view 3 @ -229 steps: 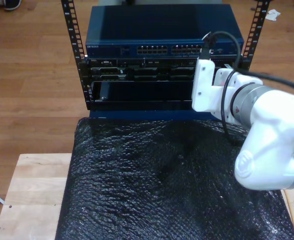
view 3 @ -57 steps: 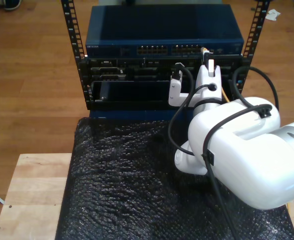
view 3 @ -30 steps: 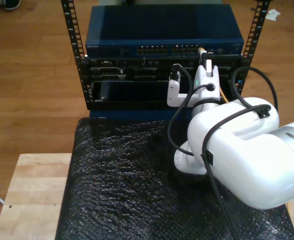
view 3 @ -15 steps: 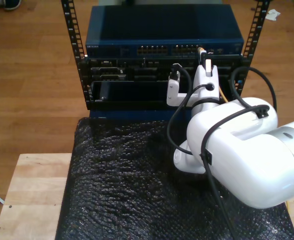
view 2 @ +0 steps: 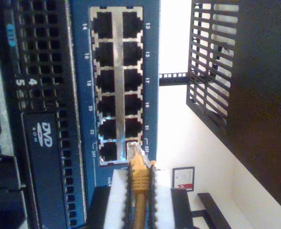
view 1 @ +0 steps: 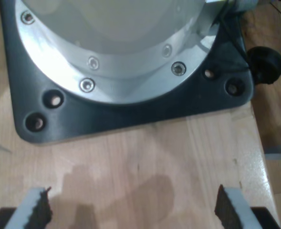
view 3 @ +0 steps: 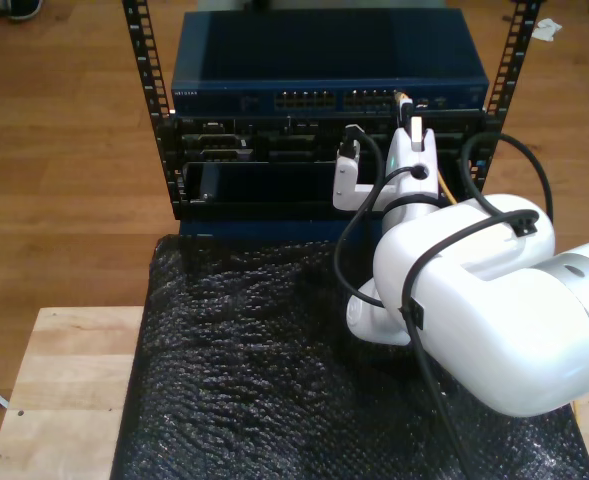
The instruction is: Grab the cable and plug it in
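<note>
One white arm (view 3: 494, 310) fills the exterior view's right, reaching over the black bubble-wrap mat (view 3: 254, 370) toward one rack (view 3: 149, 110). The rack carries one blue switch (view 3: 324, 60) on top, with darker units stacked below it.

Ports: the exterior view shows two port blocks on the switch face (view 3: 346, 99). The second wrist view shows one block (view 2: 117, 86), two columns of six sockets, numbered 13–24.

One yellow cable (view 2: 139, 191). My second gripper (view 2: 139, 202) is clamped on it, both white pads tight against the yellow boot with no visible gap. The clear plug (view 2: 133, 151) sticks out past the fingertips with its tip at the mouth of the last socket in one column, by the label 23. Can't tell if it's seated. In the exterior view the plug end (view 3: 404, 98) sits at the switch's port row toward the exterior view's right, and a short run of cable (view 3: 444, 190) shows beside the wrist.

My first gripper (view 1: 130, 210) is spread wide with nothing between the jaws. Two serrated fingertips (view 1: 35, 210) hover over bare wood table (view 1: 140, 157), facing one black base plate (view 1: 130, 112) with a round metal flange (view 1: 111, 52) bolted on.
</note>
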You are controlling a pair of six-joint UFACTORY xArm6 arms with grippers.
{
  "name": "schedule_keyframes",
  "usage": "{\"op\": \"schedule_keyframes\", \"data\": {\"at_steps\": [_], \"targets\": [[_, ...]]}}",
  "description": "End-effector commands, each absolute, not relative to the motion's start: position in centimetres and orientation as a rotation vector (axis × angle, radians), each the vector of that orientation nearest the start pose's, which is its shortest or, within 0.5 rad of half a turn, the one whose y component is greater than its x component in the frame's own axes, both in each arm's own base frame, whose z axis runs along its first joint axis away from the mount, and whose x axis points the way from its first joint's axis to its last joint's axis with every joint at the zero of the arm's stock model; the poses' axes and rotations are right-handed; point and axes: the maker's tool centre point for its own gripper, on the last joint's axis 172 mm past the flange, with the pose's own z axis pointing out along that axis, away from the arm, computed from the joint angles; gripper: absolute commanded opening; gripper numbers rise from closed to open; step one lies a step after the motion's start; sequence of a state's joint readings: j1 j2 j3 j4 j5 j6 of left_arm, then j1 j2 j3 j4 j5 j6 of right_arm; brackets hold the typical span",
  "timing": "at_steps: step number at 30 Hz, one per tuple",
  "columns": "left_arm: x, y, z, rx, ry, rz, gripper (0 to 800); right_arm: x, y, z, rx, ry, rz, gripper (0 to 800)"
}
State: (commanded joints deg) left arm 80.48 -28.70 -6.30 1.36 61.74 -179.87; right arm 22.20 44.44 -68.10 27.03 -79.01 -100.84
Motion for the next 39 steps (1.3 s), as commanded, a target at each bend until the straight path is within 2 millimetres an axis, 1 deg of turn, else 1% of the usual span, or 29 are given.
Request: {"op": "schedule_keyframes", "data": {"at_steps": [8,20,24,32,34,39], "targets": [[1.47,11.55,3.14,-2.216,2.672,-0.511,800,66.48,13.45,26.90,1.111,1.025,1.220,0],[1.48,11.63,3.17,-2.216,2.672,-0.509,800,66.60,13.06,26.62,1.116,1.025,1.213,0],[1.47,11.63,3.17,-2.217,2.670,-0.509,800,66.76,13.12,26.98,1.112,1.017,1.219,0],[1.47,11.63,3.17,-2.217,2.670,-0.509,800,66.98,13.38,26.80,1.110,1.029,1.223,0],[1.47,11.63,3.17,-2.217,2.670,-0.509,800,67.05,13.44,26.49,1.112,1.036,1.221,0],[1.47,11.63,3.17,-2.217,2.670,-0.509,800,67.25,13.57,26.63,1.109,1.037,1.225,0]]}}
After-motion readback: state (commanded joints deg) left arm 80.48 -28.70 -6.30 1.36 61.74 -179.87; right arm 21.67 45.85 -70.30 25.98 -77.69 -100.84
